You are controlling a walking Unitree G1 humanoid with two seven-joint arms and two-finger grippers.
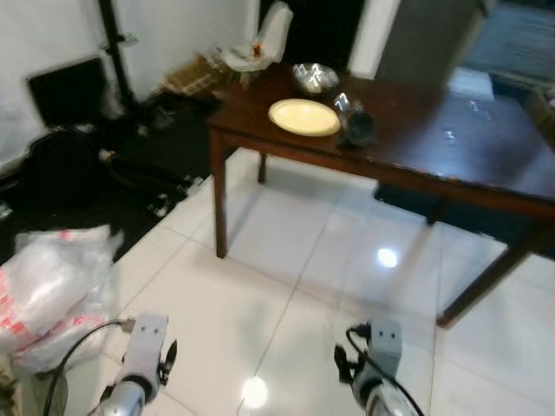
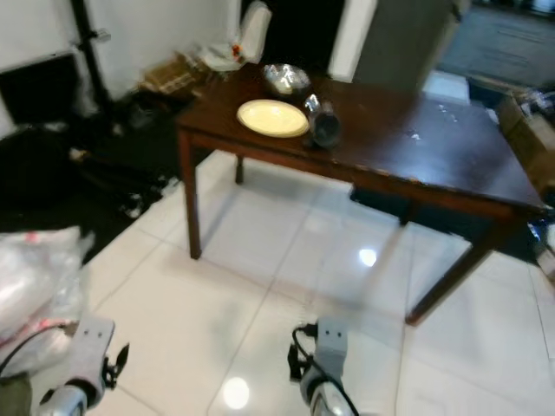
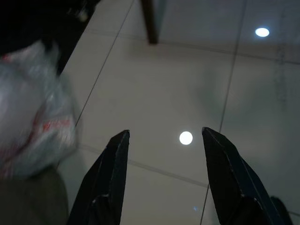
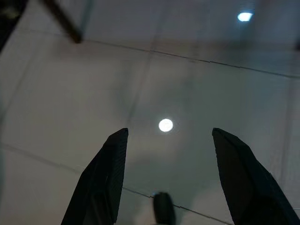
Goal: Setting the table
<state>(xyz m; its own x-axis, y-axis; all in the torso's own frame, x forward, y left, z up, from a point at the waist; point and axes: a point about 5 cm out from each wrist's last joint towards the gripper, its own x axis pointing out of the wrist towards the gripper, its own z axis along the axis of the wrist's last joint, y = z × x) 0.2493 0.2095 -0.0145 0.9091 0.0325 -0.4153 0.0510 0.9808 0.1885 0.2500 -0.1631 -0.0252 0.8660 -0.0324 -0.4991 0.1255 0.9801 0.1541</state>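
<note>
A dark wooden table (image 1: 451,152) stands ahead across the tiled floor. On its near left part lies a pale yellow plate (image 1: 303,116). Behind the plate sits a shiny metal bowl (image 1: 314,78), and a dark glass or cup (image 1: 355,123) lies right of the plate. Both arms hang low at the bottom of the eye views, far from the table. My left gripper (image 3: 164,140) is open over bare tiles. My right gripper (image 4: 168,138) is open too, with nothing between its fingers.
A crumpled white plastic bag (image 1: 52,290) lies on the floor at my left. Dark bags and clutter (image 1: 95,156) fill the far left by the wall. A white object (image 1: 264,43) stands behind the table's far corner. Glossy white tiles (image 1: 286,269) stretch between me and the table.
</note>
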